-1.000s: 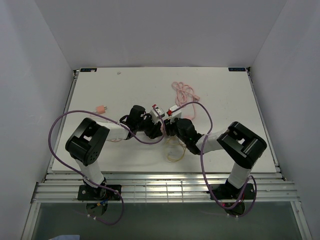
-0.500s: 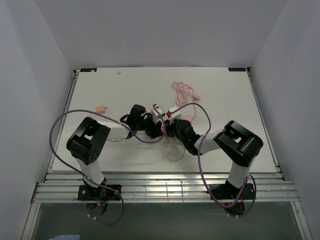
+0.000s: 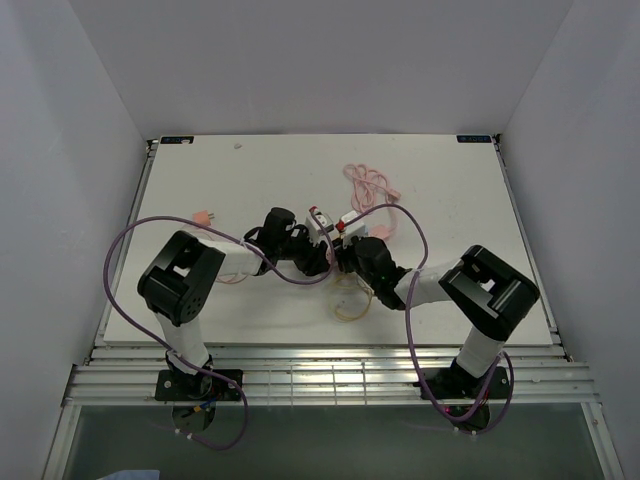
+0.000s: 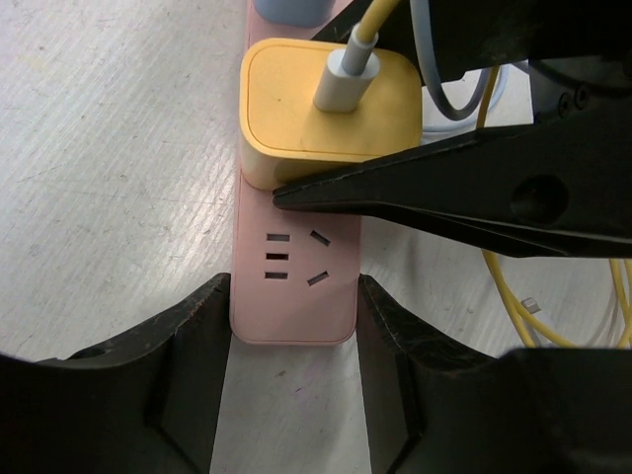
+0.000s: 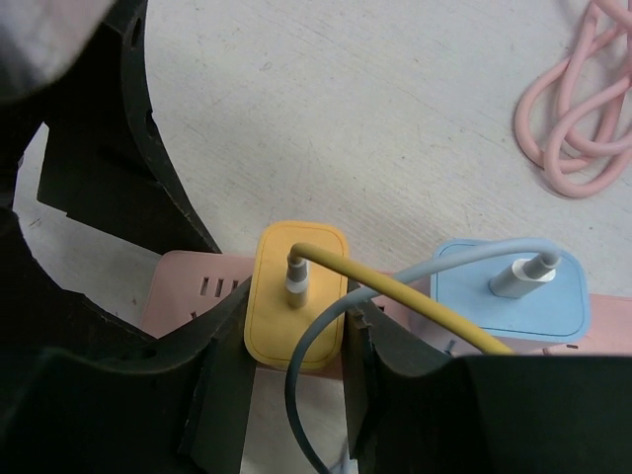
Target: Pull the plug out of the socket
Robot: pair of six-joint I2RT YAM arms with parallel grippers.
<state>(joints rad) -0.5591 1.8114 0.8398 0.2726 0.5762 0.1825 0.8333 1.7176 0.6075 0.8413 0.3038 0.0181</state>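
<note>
At the far left of the white surface (image 3: 250,170), a small pink piece (image 3: 204,216) is lying by itself, too small to make out. The left arm (image 3: 180,285) is reaching in toward the middle. Its end effector (image 4: 293,296) is pinching one end of the pink power strip (image 4: 296,242), with a black finger (image 4: 188,346) pressing against each long side.

The power strip is lying flat near the middle of the surface, between the two arms, and one free outlet is showing just past the fingers. Next along the strip, a yellow plug (image 4: 286,118) is standing in its outlet, with a yellow cable (image 4: 367,30) running out of its top.

The right end effector (image 5: 299,331) is clamping this yellow plug from two sides, its fingers (image 5: 222,385) pressing on the plug's body. Just beside the yellow plug, a blue plug (image 5: 509,296) is sitting in the following outlet, and a grey cable (image 5: 474,247) is arching from it toward the yellow plug.

Loose yellow loops (image 3: 350,305) are lying on the surface nearer the arm bases. Farther back and to the right, the strip's thin pink cord (image 3: 368,183) is lying coiled. The right arm (image 3: 490,290) is folding in from the right edge.
</note>
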